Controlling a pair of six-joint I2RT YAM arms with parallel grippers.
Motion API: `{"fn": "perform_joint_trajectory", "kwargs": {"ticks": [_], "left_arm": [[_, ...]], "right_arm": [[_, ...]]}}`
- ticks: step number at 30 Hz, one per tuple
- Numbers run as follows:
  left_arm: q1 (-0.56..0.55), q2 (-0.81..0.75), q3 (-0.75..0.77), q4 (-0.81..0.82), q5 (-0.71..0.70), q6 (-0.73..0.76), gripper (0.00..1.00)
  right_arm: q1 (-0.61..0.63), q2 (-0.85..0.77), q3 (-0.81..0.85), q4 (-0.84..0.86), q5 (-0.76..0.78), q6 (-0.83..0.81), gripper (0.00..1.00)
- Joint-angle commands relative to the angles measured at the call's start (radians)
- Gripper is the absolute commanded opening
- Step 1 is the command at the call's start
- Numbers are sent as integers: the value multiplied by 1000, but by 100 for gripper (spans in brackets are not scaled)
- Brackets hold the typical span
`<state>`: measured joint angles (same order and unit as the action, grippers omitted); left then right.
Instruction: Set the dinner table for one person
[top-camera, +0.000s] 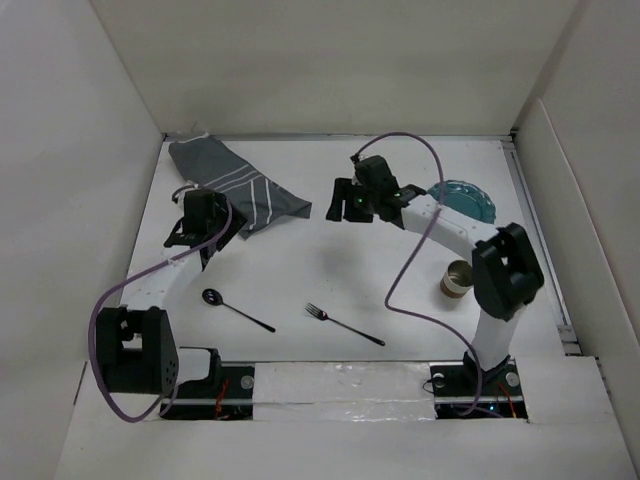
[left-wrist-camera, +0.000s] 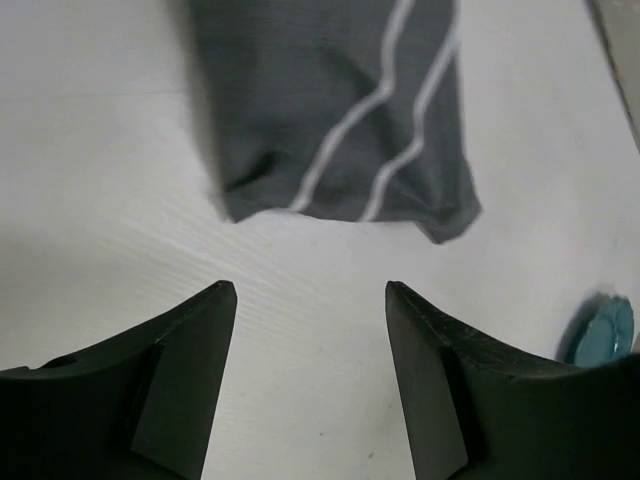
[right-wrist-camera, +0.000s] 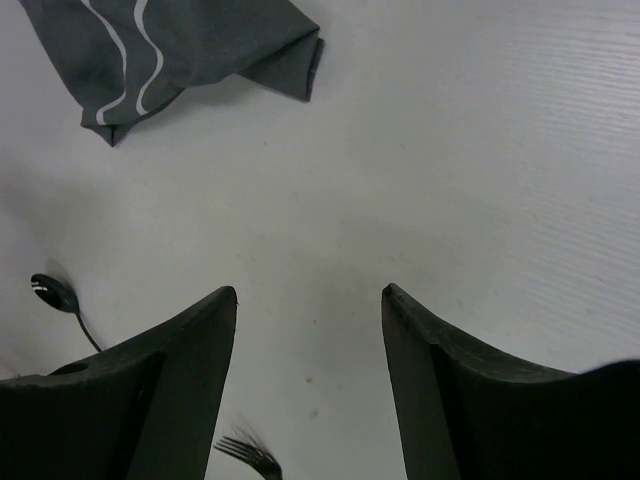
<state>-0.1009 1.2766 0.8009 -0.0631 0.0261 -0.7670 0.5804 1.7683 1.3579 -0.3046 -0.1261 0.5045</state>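
Observation:
The dinner table (top-camera: 300, 270) is a plain white top. A dark grey placemat with white stripes (top-camera: 235, 185) lies crumpled at the back left. My left gripper (top-camera: 215, 235) hovers beside its near edge, open and holding nothing. In the left wrist view the placemat (left-wrist-camera: 330, 110) lies just beyond the open left gripper (left-wrist-camera: 310, 290). My right gripper (top-camera: 343, 205) hangs open over the middle of the table, right of the placemat's corner. The right wrist view has bare table between the open right gripper's (right-wrist-camera: 308, 292) fingers, with the placemat (right-wrist-camera: 180, 50) at upper left.
A black spoon (top-camera: 235, 308) and a black fork (top-camera: 343, 325) lie near the front edge. A teal plate (top-camera: 465, 200) sits at the back right, a tan cup (top-camera: 457, 280) in front of it. White walls enclose the table. The spoon (right-wrist-camera: 55, 293) and fork (right-wrist-camera: 250, 455) show by the right fingers.

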Motion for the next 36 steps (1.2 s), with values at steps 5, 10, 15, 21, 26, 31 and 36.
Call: {"fn": "perform_joint_trajectory", "kwargs": {"ticks": [5,10,15,21,26,31,36], "left_arm": [[132,99,-94,144,116,-166,65],[132,226,-49,169,120,-210,66],[132,270,-45,247,164,-273,70],[132,342,-32,296,189,-322,66],[132,365,-31,309,180,-345,55],[132,392,-6,289,169,-367,47],[112,403,18,286,146,-379,46]], "right_arm": [[42,220,207,218,25,201,66],[42,330,279,245,42,364,70],[51,425,357,272,31,453,70],[71,548,515,240,22,523,69],[72,594,566,226,40,557,67],[62,622,627,88,75,592,66],[72,470,425,142,243,641,64]]}}
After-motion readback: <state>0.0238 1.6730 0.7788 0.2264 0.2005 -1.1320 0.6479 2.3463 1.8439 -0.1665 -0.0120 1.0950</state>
